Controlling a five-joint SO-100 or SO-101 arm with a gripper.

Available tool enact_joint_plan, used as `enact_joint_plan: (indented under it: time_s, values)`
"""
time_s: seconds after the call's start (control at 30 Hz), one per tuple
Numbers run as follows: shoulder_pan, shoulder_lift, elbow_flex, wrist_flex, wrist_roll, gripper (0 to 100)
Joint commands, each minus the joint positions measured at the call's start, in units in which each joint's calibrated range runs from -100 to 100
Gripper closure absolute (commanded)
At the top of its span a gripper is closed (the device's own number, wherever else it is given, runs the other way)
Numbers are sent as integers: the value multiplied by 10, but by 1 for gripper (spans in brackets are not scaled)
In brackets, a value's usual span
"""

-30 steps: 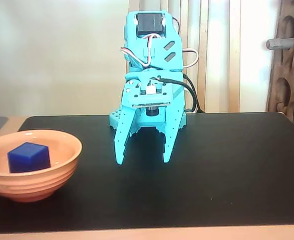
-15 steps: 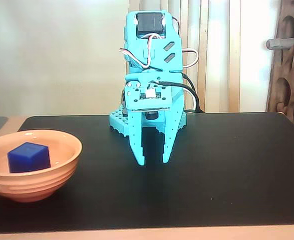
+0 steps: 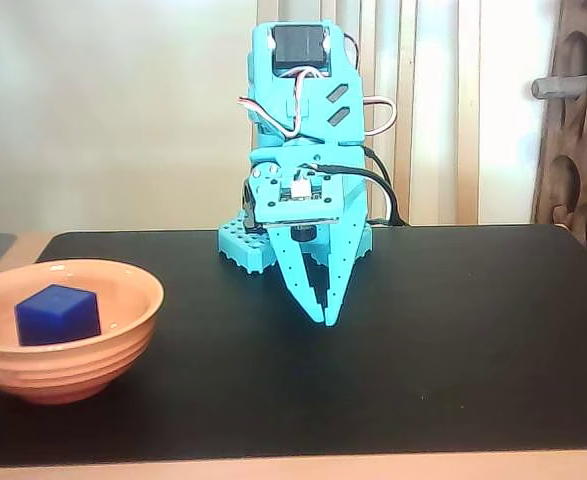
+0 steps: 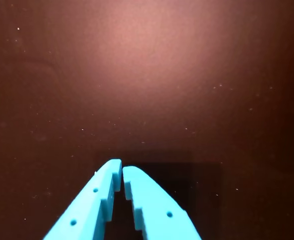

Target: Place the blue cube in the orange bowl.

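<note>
In the fixed view the blue cube (image 3: 57,314), a matte, sharp-edged deep-blue block, sits inside the orange bowl (image 3: 123,330) at the lower left of the frame, so the placement looks done. The bowl is glossy peach-orange, round and wide, with horizontal ridges around its outer wall. The turquoise pincer (image 3: 325,318) hangs at the frame's centre, tips pointing down, pressed together and holding nothing, well apart from the bowl. It hovers close over the black tabletop (image 3: 453,340), so any further drop could jam the tips into that surface, and a careless sweep toward the left of the frame could knock the light bowl and tip the cube out. In the wrist view the pincer (image 4: 121,171) rises from the bottom edge, its two perforated plastic fingers (image 4: 152,205) nearly touching over the dark, dust-specked tabletop (image 4: 152,75); neither bowl nor cube appears there.
</note>
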Motion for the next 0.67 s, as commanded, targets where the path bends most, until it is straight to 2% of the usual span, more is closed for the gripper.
enact_joint_plan:
  time_s: [0.0,0.63]
  values:
    - [-3,-11,5,2,0,99]
    - [-10,-9,5,5,0,99]
